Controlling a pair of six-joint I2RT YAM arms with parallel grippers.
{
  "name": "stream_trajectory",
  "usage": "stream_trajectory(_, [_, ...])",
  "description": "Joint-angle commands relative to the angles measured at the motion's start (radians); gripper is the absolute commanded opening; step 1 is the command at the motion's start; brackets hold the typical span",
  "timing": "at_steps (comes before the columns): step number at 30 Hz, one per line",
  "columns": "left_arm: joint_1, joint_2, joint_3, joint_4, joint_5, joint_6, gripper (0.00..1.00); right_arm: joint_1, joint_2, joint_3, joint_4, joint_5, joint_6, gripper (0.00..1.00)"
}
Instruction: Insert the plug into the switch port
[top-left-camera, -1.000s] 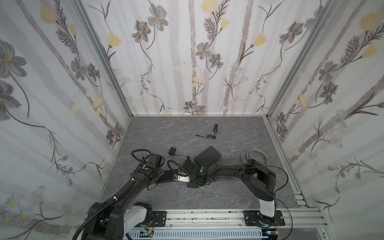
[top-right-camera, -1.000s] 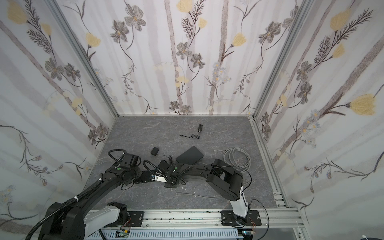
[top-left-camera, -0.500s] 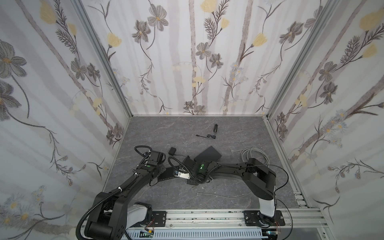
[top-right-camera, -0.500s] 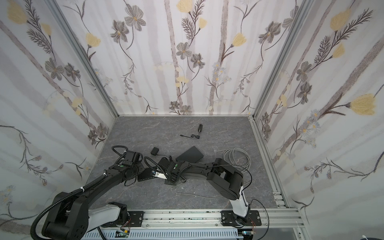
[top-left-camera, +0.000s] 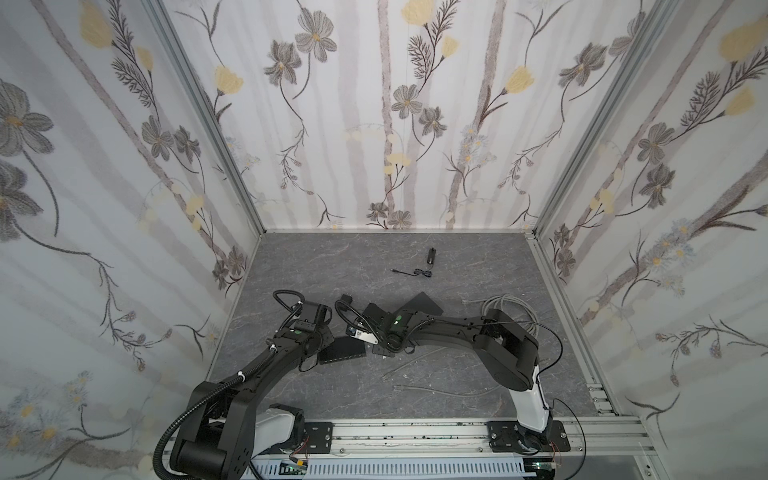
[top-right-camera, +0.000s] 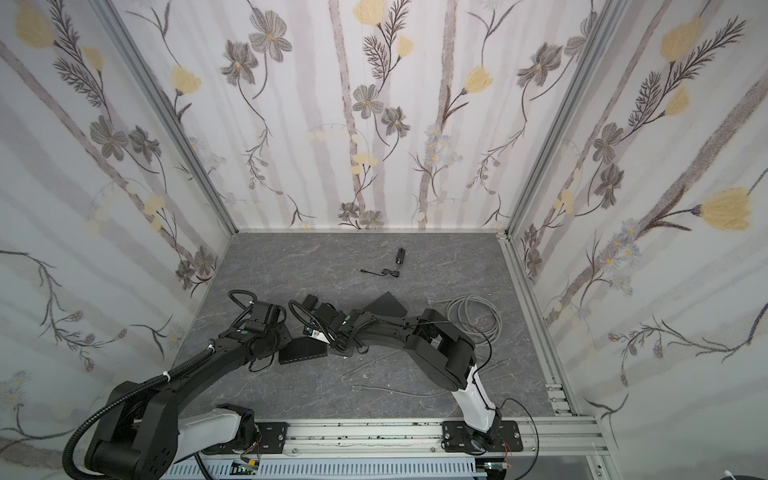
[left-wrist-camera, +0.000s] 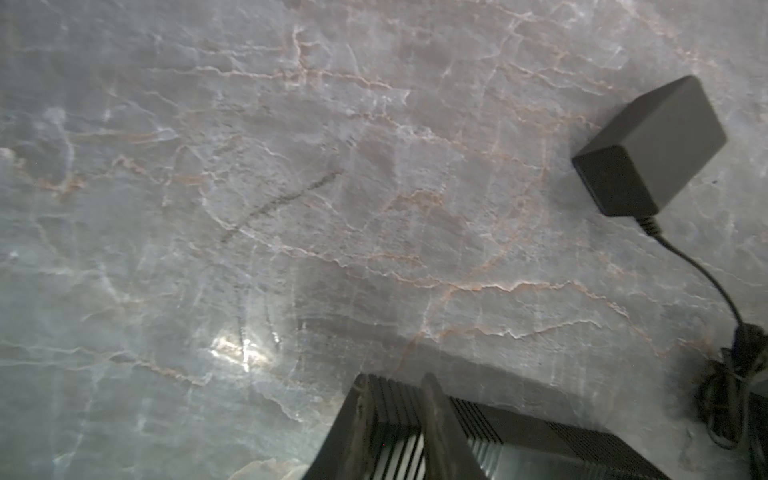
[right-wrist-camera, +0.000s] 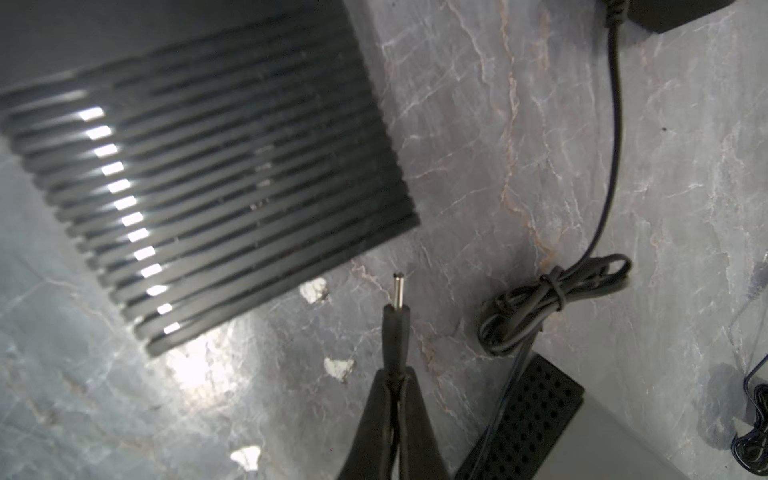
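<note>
The switch (right-wrist-camera: 216, 183) is a black ribbed box lying flat on the grey floor, seen in both top views (top-left-camera: 343, 352) (top-right-camera: 303, 351). My left gripper (left-wrist-camera: 395, 380) is shut on it, its fingers (left-wrist-camera: 434, 399) straddling one ribbed end. The plug (right-wrist-camera: 397, 328) is a thin black barrel plug with a metal tip. My right gripper (right-wrist-camera: 397, 376) is shut on its rear. The tip points past the switch's corner, a short gap from its edge. The switch port is hidden in every view. In a top view the two grippers (top-left-camera: 328, 338) (top-left-camera: 368, 336) nearly meet.
The plug's black power adapter (left-wrist-camera: 652, 149) and bundled cord (right-wrist-camera: 548, 299) lie just behind the switch. A perforated black box (right-wrist-camera: 528, 419) sits beside the right gripper. A grey cable coil (top-left-camera: 503, 307), a loose grey cable (top-left-camera: 440, 390) and a small black plug (top-left-camera: 432, 254) lie further off.
Both grippers have shifted a little toward the back wall, the switch going along with the left one. The plug stays in the right gripper.
</note>
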Motion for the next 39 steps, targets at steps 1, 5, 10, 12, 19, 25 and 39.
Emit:
stream_trajectory(1, [0.000,0.013,0.007,0.065,0.041,0.045,0.24,0.013,0.004,0.004,-0.011,0.019,-0.023,0.00])
stream_trajectory(5, [0.000,0.045,0.035,0.064,0.047,0.062,0.24,0.033,-0.001,-0.002,-0.007,0.014,-0.027,0.00])
stream_trajectory(10, [0.000,0.088,0.041,0.088,0.077,0.067,0.24,0.052,-0.019,-0.031,0.010,0.004,-0.018,0.00])
stream_trajectory(12, [-0.001,0.090,0.040,0.093,0.080,0.069,0.24,0.054,-0.031,-0.050,0.015,0.002,-0.010,0.00])
stream_trajectory(19, [-0.001,0.084,0.035,0.091,0.088,0.068,0.24,0.056,-0.063,-0.106,0.048,-0.012,0.006,0.00])
stream_trajectory(25, [0.000,0.054,0.020,0.058,0.059,0.049,0.35,0.056,-0.074,-0.128,0.056,-0.022,0.019,0.00])
stream_trajectory(39, [-0.001,0.034,-0.006,0.052,0.064,0.037,0.37,0.068,-0.100,-0.168,0.078,-0.042,0.037,0.00])
